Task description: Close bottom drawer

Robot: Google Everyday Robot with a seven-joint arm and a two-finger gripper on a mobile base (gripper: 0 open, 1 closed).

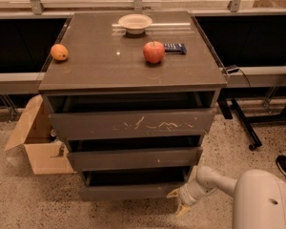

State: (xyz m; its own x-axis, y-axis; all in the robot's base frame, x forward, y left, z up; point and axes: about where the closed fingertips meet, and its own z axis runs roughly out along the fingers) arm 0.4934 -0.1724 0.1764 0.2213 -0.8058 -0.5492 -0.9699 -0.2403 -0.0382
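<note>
The bottom drawer (128, 191) is the lowest of three in the dark grey-brown cabinet (133, 75). It stands pulled out a short way, with a dark gap above its plain front. My gripper (178, 201) is low at the drawer front's right end, against or very close to it, on the end of my white arm (214, 180) that reaches in from the lower right.
The scratched top drawer (133, 123) and the middle drawer (133, 157) also stand slightly out. On the cabinet top lie an orange (59, 52), an apple (154, 52), a white bowl (135, 23) and a dark bar (175, 47). An open cardboard box (38, 142) stands at the left.
</note>
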